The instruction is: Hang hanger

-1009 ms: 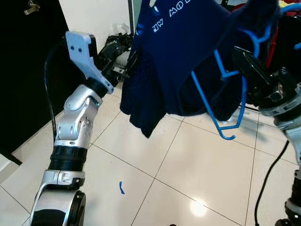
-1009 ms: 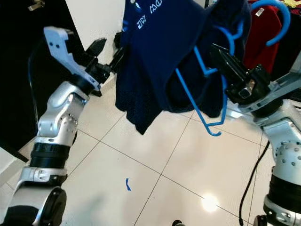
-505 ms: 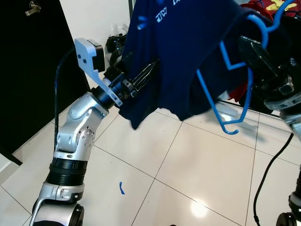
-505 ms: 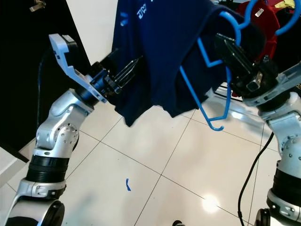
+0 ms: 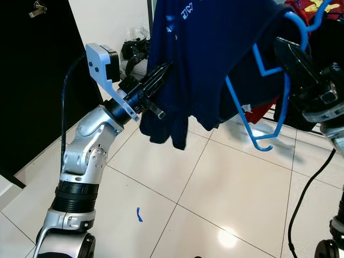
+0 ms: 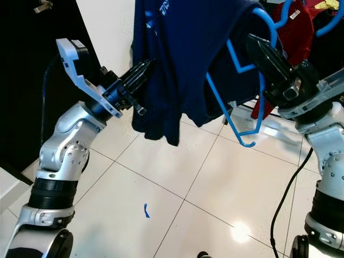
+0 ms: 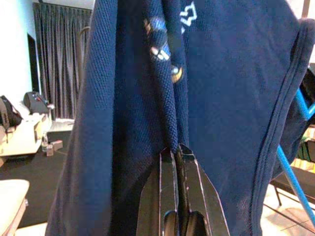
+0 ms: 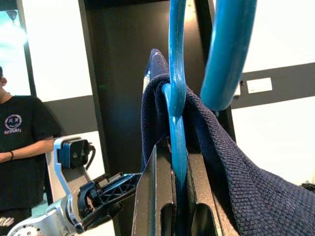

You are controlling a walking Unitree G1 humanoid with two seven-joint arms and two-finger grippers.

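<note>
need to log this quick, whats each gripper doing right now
Left gripper: shut on a fold of the navy shirt.
Right gripper: shut on the blue hanger.

Blue plastic hanger (image 5: 263,102) held aloft, tilted, hook end upward, navy polo shirt (image 5: 215,54) with white lettering draped over it, hem hanging loose above tiled floor

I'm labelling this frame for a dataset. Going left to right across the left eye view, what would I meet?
Black door → left gripper, shut on the hanging navy blue polo shirt → bright blue plastic hanger → right gripper, shut on that hanger.
</note>
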